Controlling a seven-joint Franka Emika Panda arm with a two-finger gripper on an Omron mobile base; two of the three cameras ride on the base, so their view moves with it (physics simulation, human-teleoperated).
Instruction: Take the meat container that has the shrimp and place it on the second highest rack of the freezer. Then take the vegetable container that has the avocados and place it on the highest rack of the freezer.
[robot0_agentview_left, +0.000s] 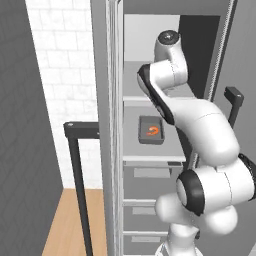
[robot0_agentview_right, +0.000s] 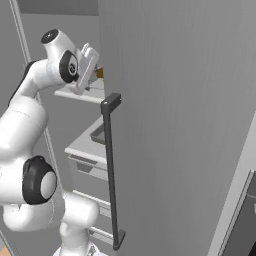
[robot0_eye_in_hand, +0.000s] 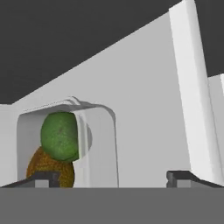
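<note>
shrimp tray sits mid-frame in left base view on the second highest rack; that half looks done; avocados in their container lie lower left in hand view on the highest rack, gripper jaws spread wide, nothing pinched; judge release step: back straight out, keep tips off the container rim, don't nudge it toward shelf edge.

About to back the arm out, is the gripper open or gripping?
Gripper: open, holding nothing; the avocados' container sits just ahead on the highest rack.
</note>
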